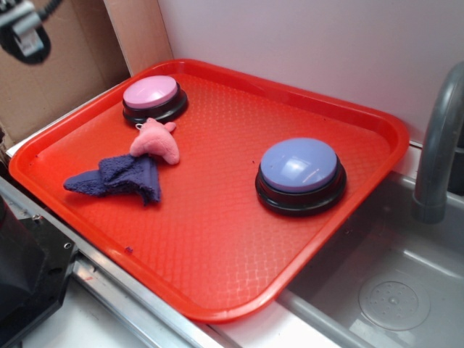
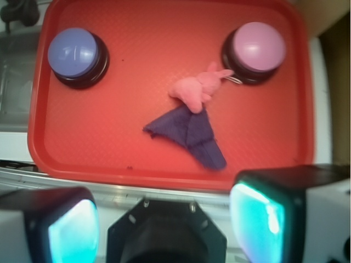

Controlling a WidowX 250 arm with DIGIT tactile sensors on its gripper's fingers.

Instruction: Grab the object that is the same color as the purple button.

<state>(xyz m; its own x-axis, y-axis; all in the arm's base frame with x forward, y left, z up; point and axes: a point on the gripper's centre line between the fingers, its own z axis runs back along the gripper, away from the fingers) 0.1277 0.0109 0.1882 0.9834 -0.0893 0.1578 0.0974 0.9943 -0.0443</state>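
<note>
Textured red plastic tray (image 1: 217,261) sits on a grey counter (image 1: 109,319) beside a steel sink (image 1: 377,290), white wall behind. On it, a crumpled fuzzy dark purple terry rag (image 1: 119,177) touches a pink plush toy (image 1: 156,143), near a pink domed button (image 1: 151,93); the lavender domed button on a black base (image 1: 299,167) stands well apart. End effector (image 2: 164,219) hovers above the tray's near edge, fingers (image 2: 260,216) spread wide, holding nothing.

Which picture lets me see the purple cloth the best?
The wrist view: it looks straight down on the purple cloth, showing its whole folded outline, with the pink plush toy touching its top. The exterior view shows the cloth from the side, smaller and flatter.
</note>
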